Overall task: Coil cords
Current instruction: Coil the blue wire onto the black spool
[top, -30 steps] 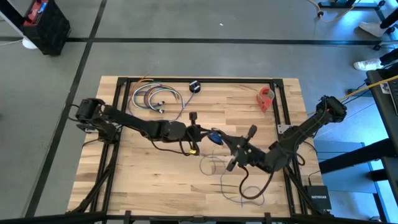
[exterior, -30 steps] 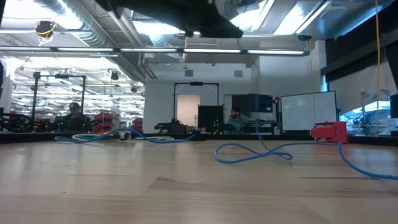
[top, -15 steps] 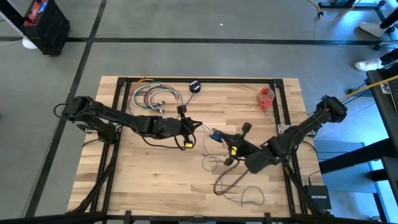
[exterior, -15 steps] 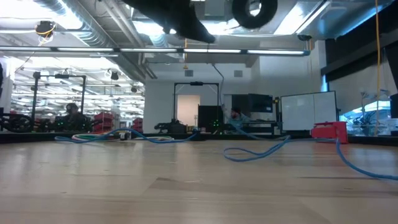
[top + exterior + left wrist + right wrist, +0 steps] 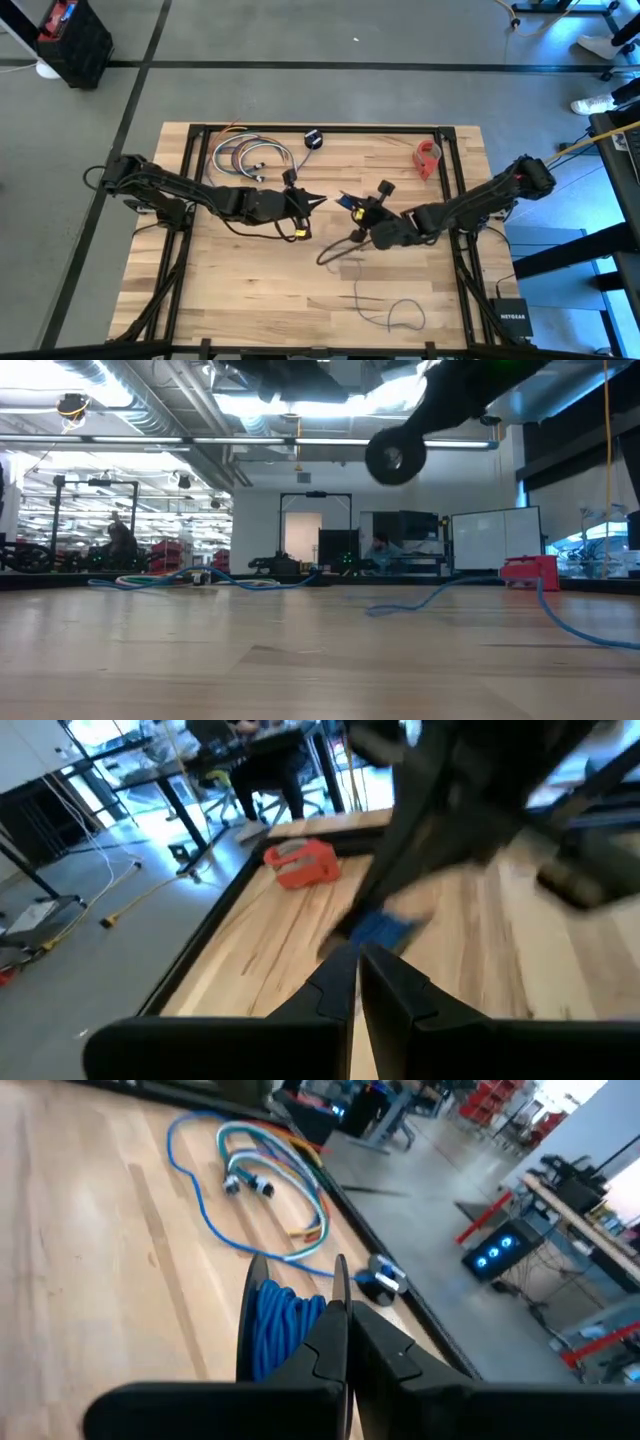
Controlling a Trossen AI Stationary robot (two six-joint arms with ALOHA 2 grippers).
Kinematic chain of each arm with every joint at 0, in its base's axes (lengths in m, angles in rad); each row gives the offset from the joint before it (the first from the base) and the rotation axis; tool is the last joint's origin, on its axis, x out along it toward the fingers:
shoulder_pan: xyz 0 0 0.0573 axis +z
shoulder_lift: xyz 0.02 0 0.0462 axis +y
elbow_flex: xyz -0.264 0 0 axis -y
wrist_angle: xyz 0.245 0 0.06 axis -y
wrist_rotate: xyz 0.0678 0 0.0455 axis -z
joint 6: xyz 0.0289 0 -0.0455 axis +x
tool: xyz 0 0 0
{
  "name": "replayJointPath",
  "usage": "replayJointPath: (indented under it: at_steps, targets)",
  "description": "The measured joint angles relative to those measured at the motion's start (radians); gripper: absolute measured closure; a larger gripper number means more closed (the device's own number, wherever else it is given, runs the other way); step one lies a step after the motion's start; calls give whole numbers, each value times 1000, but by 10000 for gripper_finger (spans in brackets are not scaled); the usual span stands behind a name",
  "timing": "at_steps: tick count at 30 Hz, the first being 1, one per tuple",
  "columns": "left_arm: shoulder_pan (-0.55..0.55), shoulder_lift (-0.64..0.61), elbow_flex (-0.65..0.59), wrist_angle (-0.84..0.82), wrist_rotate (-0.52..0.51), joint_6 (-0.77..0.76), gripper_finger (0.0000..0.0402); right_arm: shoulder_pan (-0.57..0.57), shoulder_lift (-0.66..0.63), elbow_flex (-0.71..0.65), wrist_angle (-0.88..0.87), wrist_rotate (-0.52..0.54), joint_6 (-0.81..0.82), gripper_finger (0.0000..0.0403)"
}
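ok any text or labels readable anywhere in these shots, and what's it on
"NETGEAR": on the small black box on the floor by the table's near right corner, seen in the high view.
No other text can be read: the black bin off the far left corner carries a red and blue label too small to read, and the signs in the room behind are blurred.

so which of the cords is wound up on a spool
The thin blue cord, wrapped on the black spool by the right gripper; the multicoloured cable bundle lies loose.
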Motion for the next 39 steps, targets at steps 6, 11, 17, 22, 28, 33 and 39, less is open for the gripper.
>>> replayJointPath:
  at_steps: [6,11,17,22,28,33,39]
  targets:
    - [-6,0,0,-42,57,13,389,-54,54,-1,48,-18,-31,395]
    - [5,1,0,-171,60,2,388,-53,49,-1,47,20,-42,395]
    - [72,15,-1,-211,142,-72,353,-41,23,0,99,50,-84,395]
    - [122,48,-74,-48,393,-120,301,-41,-10,0,186,52,-163,395]
    - [158,132,-119,179,419,-106,260,-41,-44,16,332,38,-317,395]
    - [150,228,-120,339,425,-31,250,-41,-47,18,501,-15,-441,395]
    - [148,262,-120,415,418,5,249,-41,-47,18,601,-30,-538,395]
